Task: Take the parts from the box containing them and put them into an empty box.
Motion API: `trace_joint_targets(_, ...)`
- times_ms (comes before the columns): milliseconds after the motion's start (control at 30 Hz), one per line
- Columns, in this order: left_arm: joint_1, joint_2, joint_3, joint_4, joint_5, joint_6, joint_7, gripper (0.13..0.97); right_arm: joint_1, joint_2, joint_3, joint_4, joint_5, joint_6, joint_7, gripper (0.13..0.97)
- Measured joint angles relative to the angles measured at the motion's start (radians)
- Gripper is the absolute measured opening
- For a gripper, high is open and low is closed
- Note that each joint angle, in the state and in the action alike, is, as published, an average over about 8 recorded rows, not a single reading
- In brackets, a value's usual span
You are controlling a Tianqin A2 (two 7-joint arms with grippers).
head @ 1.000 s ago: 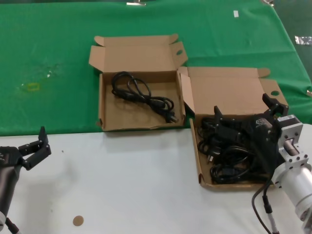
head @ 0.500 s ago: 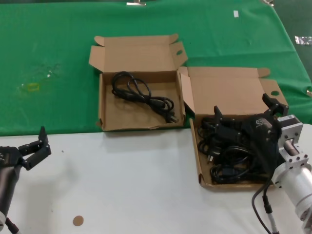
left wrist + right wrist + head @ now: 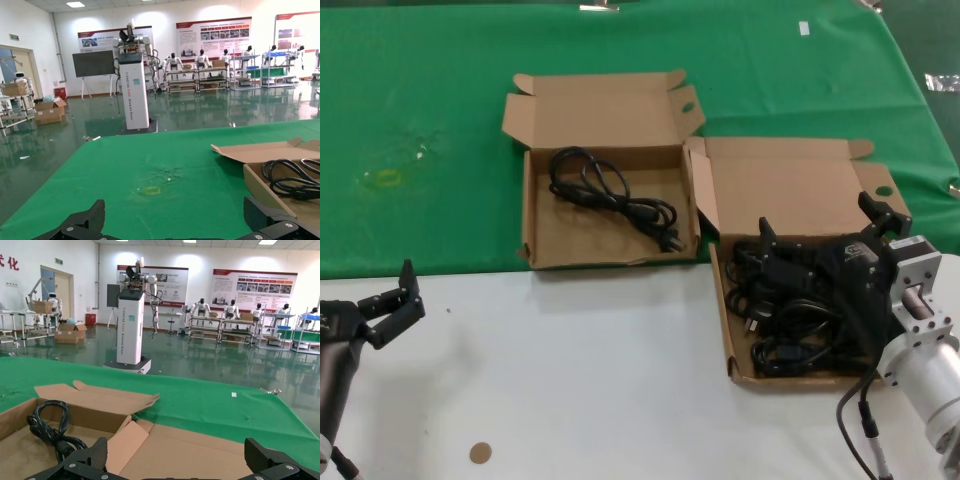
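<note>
The box containing them (image 3: 724, 318) lies at the right, its lid flap (image 3: 200, 450) folded back, and holds a tangled pile of black power cords (image 3: 790, 325). My right gripper (image 3: 820, 230) hovers open just above that pile; its fingers hold nothing in the right wrist view (image 3: 177, 457). To the left stands the other box (image 3: 535, 235), lid up, with one coiled cord (image 3: 610, 195) in it, also visible as a cord (image 3: 50, 427) from the right wrist. My left gripper (image 3: 400, 300) waits open and empty over the white table at the lower left, its jaws (image 3: 175, 220) facing the green cloth.
A green cloth (image 3: 420, 120) covers the far half of the table, with a small yellow mark (image 3: 388, 178). The near half is white tabletop (image 3: 600, 370), with a small brown disc (image 3: 480, 453). The right arm's cable (image 3: 860, 420) hangs beside its silver wrist.
</note>
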Motion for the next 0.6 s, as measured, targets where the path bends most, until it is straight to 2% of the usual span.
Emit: trace_joint_targets(600,0.0,0.0,0.0,0.0,0.0,0.0,0.0,0.966,0.0,0.0,0.0,0.0,0.0,0.0,0.0,0.966)
